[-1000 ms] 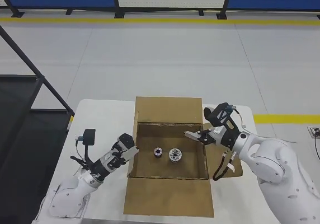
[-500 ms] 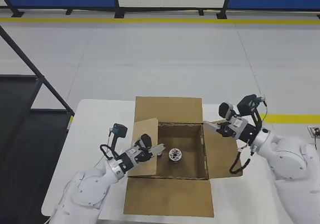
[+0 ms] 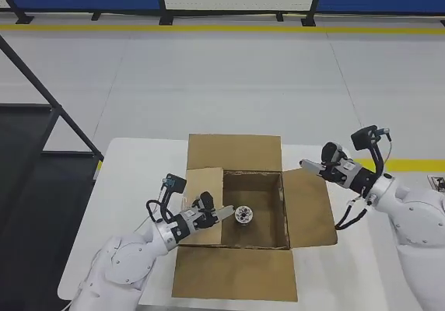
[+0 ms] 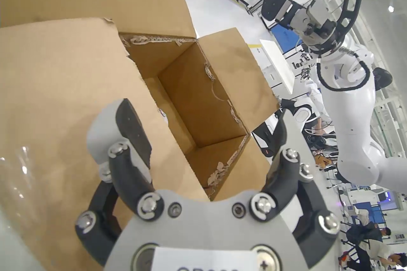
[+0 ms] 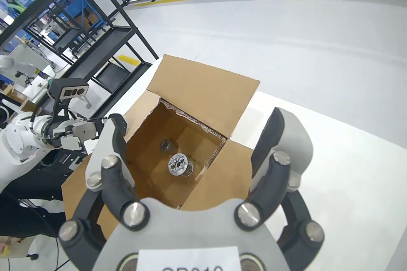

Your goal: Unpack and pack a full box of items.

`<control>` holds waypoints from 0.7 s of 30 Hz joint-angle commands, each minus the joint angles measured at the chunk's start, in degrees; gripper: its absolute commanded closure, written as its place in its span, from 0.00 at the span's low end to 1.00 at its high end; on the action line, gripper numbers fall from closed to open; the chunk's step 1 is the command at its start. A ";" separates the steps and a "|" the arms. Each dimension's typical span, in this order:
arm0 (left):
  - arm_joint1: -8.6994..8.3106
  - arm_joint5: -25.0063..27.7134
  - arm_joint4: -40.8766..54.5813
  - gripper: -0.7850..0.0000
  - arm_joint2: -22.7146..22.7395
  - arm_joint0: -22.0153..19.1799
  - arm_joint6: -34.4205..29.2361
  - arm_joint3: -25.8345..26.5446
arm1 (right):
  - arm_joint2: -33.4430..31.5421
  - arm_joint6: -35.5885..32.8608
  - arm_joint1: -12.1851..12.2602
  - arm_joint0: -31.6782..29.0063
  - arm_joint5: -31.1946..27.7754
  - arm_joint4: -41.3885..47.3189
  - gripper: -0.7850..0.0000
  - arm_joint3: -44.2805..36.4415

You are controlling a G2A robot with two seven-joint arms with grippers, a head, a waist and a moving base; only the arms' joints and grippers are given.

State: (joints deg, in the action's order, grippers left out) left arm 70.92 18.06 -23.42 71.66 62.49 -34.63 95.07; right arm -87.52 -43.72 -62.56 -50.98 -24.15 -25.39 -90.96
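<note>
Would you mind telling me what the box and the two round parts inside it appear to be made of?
Box: brown corrugated cardboard, matte; ragged fluted edges show along the opening.
Larger round part: likely metal, bright silvery sheen with drilled holes.
Smaller round part: darker grey, probably metal too, though too small to be sure.

Left hand (image 3: 216,211), right hand (image 3: 311,165): both wide open, pointing inward.
</note>
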 commanded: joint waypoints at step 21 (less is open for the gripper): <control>-0.04 -0.61 -0.36 0.00 -2.02 -2.23 1.35 -3.72 | -1.14 -31.52 3.49 3.90 6.28 14.56 0.00 12.00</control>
State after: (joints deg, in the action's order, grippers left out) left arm 70.89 17.40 -23.79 69.72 60.30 -33.24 91.42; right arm -89.20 -74.87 -59.09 -47.22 -17.09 -12.10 -79.04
